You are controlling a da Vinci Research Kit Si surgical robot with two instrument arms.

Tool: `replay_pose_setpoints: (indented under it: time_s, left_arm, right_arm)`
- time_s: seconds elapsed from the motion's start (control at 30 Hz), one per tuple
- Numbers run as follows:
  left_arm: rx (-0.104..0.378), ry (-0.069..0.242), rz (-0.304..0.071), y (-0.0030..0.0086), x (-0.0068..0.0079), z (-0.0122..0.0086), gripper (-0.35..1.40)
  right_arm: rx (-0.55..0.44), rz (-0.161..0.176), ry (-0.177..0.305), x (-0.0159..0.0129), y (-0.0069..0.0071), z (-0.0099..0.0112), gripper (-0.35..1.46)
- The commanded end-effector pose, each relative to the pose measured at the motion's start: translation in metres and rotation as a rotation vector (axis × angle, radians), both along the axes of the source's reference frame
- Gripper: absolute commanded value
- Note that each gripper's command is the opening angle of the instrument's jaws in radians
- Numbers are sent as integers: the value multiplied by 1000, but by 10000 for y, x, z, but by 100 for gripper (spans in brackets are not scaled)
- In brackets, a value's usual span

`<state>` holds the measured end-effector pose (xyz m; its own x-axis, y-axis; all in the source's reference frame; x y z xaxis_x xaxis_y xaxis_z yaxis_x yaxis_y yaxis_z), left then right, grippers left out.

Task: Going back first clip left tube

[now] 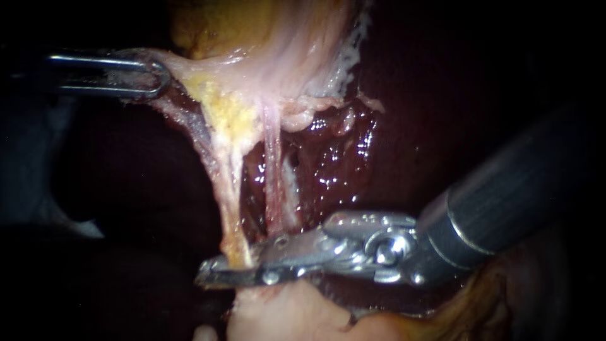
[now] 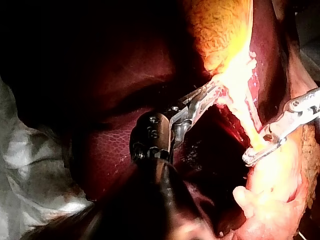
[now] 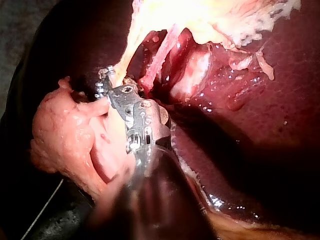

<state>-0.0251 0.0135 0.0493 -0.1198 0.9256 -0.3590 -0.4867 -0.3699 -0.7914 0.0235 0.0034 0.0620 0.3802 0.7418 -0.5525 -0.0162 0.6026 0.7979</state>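
My right instrument (image 1: 211,273) reaches in low across the endoscope view. Its metal jaws are shut on the foot of the left tube (image 1: 230,189), a yellowish strand pulled taut. I cannot make out a clip. The thinner pink right tube (image 1: 273,170) runs beside the left one and ends behind the upper jaw. Higher up, my left instrument (image 1: 148,76) is shut on pale tissue at the edge of the gallbladder (image 1: 252,38) and holds it stretched. The wrist views show the same grips, with the left instrument (image 2: 210,95) and the right instrument (image 3: 105,80) on their tissue.
Dark red liver (image 1: 410,95) lies behind and to the right of the tubes, with a wet raw bed (image 1: 328,158) between them. A pale pink lump of tissue (image 1: 284,316) sits just under the right instrument's jaws. White cloth (image 2: 30,165) lies beside the liver.
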Motion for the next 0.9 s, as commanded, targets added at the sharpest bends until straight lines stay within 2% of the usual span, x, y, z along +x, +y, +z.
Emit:
replay_pose_setpoints:
  time_s: [0.03,0.13,0.17,0.23,0.33,0.5,0.63,0.9]
  left_arm:
    - [0,1,-1,0,0,-2,-35]
    - [1,0,-1,1,1,-2,-35]
    - [1,0,-1,1,1,-2,-35]
    - [1,0,-1,1,1,-2,-35]
    - [1,0,-1,1,1,-2,-35]
    - [1,0,0,1,1,-3,-35]
    - [1,0,0,1,1,-3,-35]
    - [1,0,0,0,2,-3,-35]
  right_arm:
    - [1,-3,2,0,0,0,-35]
    - [1,-20,12,0,-3,2,-35]
    - [2,-22,20,1,-5,3,-30]
    - [1,-14,34,3,-9,7,9]
    - [5,0,48,10,-13,14,38]
    - [-70,-17,72,15,-15,25,41]
    - [-156,0,70,13,-8,29,43]
    - [-277,0,77,2,2,37,45]
